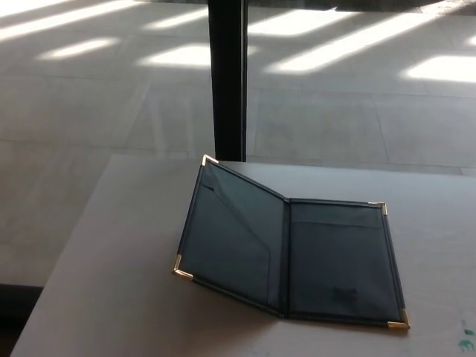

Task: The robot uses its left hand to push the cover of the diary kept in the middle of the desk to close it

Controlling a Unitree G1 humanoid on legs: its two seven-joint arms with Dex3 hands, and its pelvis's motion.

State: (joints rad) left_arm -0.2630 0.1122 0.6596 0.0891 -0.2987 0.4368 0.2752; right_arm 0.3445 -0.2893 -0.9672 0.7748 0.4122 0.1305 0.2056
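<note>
Beyond the desk, a wide grey floor (89, 111) striped with bright sun patches. Rising from it behind the desk's far edge, a dark post (227, 78). Closer in, a pale desk (111, 282) filling the lower part of the view. Near its middle, a dark diary (290, 256), lying open. Right half flat on the desk; left cover (230, 234) tilted up off the surface, hinged at the spine. Inner pockets visible on both halves. Gold corners (181, 269) at the outer tips of both halves. A small dark mark low on the right half. At the desk's right edge, a green smudge (465, 338). Neither hand in view, so nothing to tell of spread or pressed fingers.
</note>
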